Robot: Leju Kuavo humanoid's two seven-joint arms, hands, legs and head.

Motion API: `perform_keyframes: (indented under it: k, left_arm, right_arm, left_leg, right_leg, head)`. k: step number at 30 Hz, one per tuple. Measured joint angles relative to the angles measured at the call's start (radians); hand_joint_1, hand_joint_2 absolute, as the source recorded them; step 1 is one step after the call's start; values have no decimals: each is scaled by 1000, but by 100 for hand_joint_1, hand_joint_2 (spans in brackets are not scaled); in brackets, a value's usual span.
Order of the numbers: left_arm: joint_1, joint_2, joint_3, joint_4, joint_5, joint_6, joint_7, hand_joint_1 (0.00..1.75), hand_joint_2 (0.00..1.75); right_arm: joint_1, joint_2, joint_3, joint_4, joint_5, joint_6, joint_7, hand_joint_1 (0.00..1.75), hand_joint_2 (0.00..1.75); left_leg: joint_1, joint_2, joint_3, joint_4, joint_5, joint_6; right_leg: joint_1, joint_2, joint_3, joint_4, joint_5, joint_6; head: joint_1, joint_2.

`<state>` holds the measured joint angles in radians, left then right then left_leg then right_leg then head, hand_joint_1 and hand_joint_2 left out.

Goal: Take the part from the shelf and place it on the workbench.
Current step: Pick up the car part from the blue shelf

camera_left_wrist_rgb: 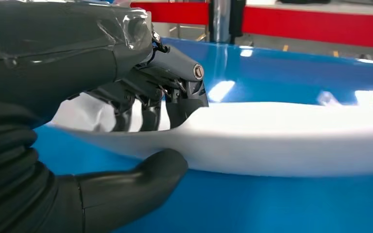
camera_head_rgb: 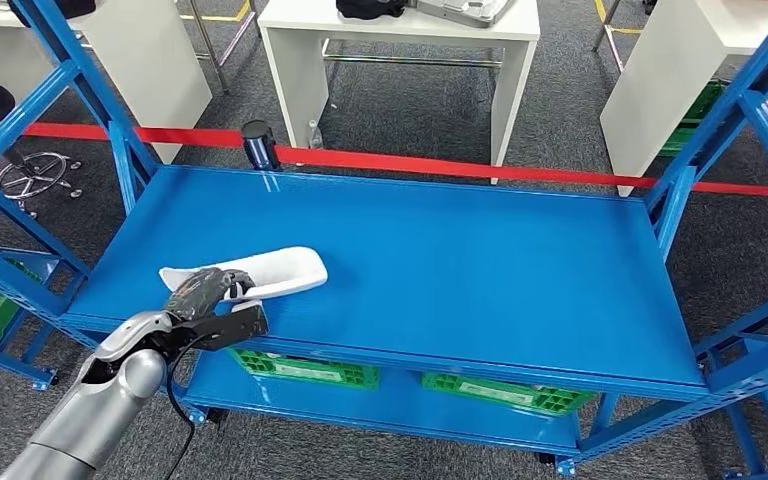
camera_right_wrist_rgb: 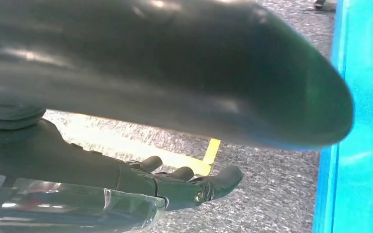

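Part (camera_head_rgb: 260, 272), lying near the shelf's (camera_head_rgb: 480, 270) front edge, is pinched at one rim between the left hand's (camera_head_rgb: 210, 290) fingers (camera_left_wrist_rgb: 145, 104) and thumb, so it could tilt or slip when lifted.

You find no text, brand, number or sign that can be read anywhere here. The green crates (camera_head_rgb: 305, 368) under the blue shelf (camera_head_rgb: 480, 260) carry pale strips along their sides, but any print on them is too small and blurred for you to make out. The red band (camera_head_rgb: 520, 170) stretched behind the shelf is plain, with no lettering. The white part (camera_left_wrist_rgb: 291, 141) shows no marking on its surface.
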<state>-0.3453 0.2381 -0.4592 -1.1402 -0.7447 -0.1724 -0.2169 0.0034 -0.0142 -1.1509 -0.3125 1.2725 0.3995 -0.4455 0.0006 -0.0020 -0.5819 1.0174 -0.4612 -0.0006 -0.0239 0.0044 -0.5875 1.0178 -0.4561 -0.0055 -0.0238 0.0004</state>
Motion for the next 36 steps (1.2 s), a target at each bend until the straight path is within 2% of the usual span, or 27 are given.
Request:
perform_keyframes:
  k: [2,4,5,6,7,9,10,11,13,15,16,17,19,20,21,22,24,25,26,27,29,31,32,34,35,36]
  left_arm:
    - [-5,0,0,0,0,1,0,154,175]
    - [-6,0,-1,1,0,2,1,153,175]
    - [-6,0,-2,2,-1,2,1,155,175]
    - [-6,0,-3,2,-2,3,2,158,175]
    - [-7,0,-4,3,-4,5,2,161,175]
    - [-10,0,-4,3,-7,11,3,167,175]
    - [-13,-1,-2,3,-8,16,3,169,175]
    - [-15,-2,1,3,-10,23,4,169,175]
    - [-16,-5,9,2,-21,44,3,169,175]
    - [-14,-9,20,-2,-33,66,1,169,175]
    - [-14,-12,25,-6,-37,76,-2,169,175]
    - [-12,-18,32,-11,-40,87,-7,169,175]
    - [-1,-30,49,-26,-42,105,-20,169,175]
    - [7,-37,59,-39,-40,111,-28,169,175]
    - [17,-43,69,-56,-37,114,-35,169,175]
    - [24,-49,80,-74,-33,115,-40,169,175]
    - [32,-60,96,-105,-28,115,-44,169,175]
    - [33,-64,102,-118,-25,114,-46,169,175]
    - [35,-68,108,-129,-14,113,-53,169,175]
    - [40,-72,117,-142,13,108,-70,169,175]
    - [59,-86,141,-183,126,82,-132,169,175]
    - [83,-107,173,-256,329,13,-204,169,175]
    - [94,-119,186,-302,447,-35,-232,169,175]
    - [111,-138,196,-405,679,-141,-276,169,175]
    - [117,-144,194,-454,772,-189,-289,169,175]
    - [121,-149,188,-500,862,-240,-297,169,175]
  right_arm:
    - [-1,0,0,3,-1,0,-4,0,0]
    - [-1,-1,0,5,-2,0,-6,0,0]
    - [0,-1,0,5,-2,0,-7,0,0]
    - [0,-1,0,6,-2,-1,-8,0,0]
    - [0,-1,0,8,-2,-1,-9,0,0]
    - [-1,0,0,11,-1,-2,-13,0,0]
    - [-2,2,0,14,-1,-2,-15,0,0]
    - [-3,3,0,17,0,-3,-17,0,0]
    - [-4,4,0,22,1,-5,-23,0,0]
    - [-4,4,0,25,2,-6,-29,0,0]
    - [-4,4,0,27,3,-7,-30,0,0]
    - [-4,3,0,28,3,-7,-31,0,0]
    - [-4,1,0,30,3,-7,-31,0,0]
    - [-2,0,0,30,3,-7,-31,0,0]
    - [-1,-1,0,30,3,-7,-31,0,0]
    - [0,-1,0,29,3,-6,-31,0,0]
    - [0,-2,0,29,2,-4,-31,0,0]
    - [0,-3,0,29,2,-3,-31,0,0]
    - [-1,-3,0,29,2,-3,-31,0,0]
    - [-1,-3,0,29,2,-2,-30,0,0]
    - [1,-1,0,28,2,0,-30,0,0]
    - [2,4,0,23,3,3,-29,0,0]
    - [1,7,0,19,4,4,-29,0,0]
    - [-1,10,0,13,10,3,-29,0,0]
    - [-3,10,0,12,14,2,-29,0,0]
    - [-4,10,1,12,17,-1,-30,0,0]
  left_leg:
    - [4,1,-38,83,-50,-11]
    - [7,1,-102,223,-113,-18]
    - [8,1,-125,271,-127,-19]
    - [9,1,-132,285,-123,-18]
    - [9,1,-117,256,-100,-15]
    - [5,1,-45,113,-34,0]
    - [1,2,-12,48,-12,8]
    - [-3,3,8,6,-2,14]
    - [-9,6,15,-15,-2,20]
    - [-4,7,27,-35,10,25]
    - [-2,8,33,-47,18,30]
    - [1,9,39,-57,25,33]
    - [-1,10,37,-61,29,37]
    - [-2,9,35,-60,29,37]
    - [-2,9,33,-59,29,36]
    - [-1,8,33,-57,28,35]
    - [0,5,32,-47,22,28]
    - [-2,4,29,-39,17,22]
    - [-3,3,24,-31,13,17]
    - [-5,3,20,-26,10,12]
    - [-5,3,16,-21,8,8]
    - [-1,3,3,6,-11,0]
    - [2,2,-17,47,-35,-6]
    - [7,2,-81,178,-95,-15]
    - [9,2,-113,240,-115,-17]
    - [9,2,-132,273,-117,-17]
  right_leg:
    - [-3,0,1,-1,1,-7]
    - [-2,0,0,-1,1,-10]
    - [-1,0,0,-1,1,-10]
    - [0,0,0,-1,1,-10]
    - [1,0,1,-1,1,-10]
    - [3,1,5,-1,1,-10]
    - [5,1,5,-1,2,-8]
    - [5,1,4,-2,2,-7]
    - [5,0,3,-6,5,1]
    - [6,-1,1,-4,3,9]
    - [7,-1,-8,15,-8,9]
    - [8,-2,-28,56,-29,6]
    - [7,-2,-90,189,-88,1]
    - [6,-2,-117,247,-109,2]
    - [6,-2,-128,272,-114,8]
    - [4,-2,-119,254,-101,17]
    - [0,-4,-53,117,-45,36]
    - [0,-4,-20,52,-22,37]
    - [0,-3,0,9,-9,33]
    - [2,-3,8,-8,-5,25]
    - [3,-1,6,-5,-4,11]
    - [-1,1,7,-6,-4,2]
    - [-4,1,8,-7,-4,-1]
    - [-2,1,10,-7,-6,-5]
    - [-2,2,10,-6,-6,-6]
    - [-1,2,11,-6,-7,-7]
  head:
    - [-1,0]
    - [-2,0]
    - [-2,0]
    - [-2,0]
    - [-2,0]
    - [-1,0]
    - [-1,0]
    - [-1,0]
    - [-1,0]
    - [-1,0]
    - [0,0]
    - [1,0]
    - [3,0]
    - [4,0]
    - [4,0]
    - [4,0]
    - [4,0]
    - [5,0]
    - [4,0]
    - [4,0]
    - [4,0]
    - [2,0]
    - [1,0]
    - [-2,0]
    - [-1,0]
    - [-1,0]
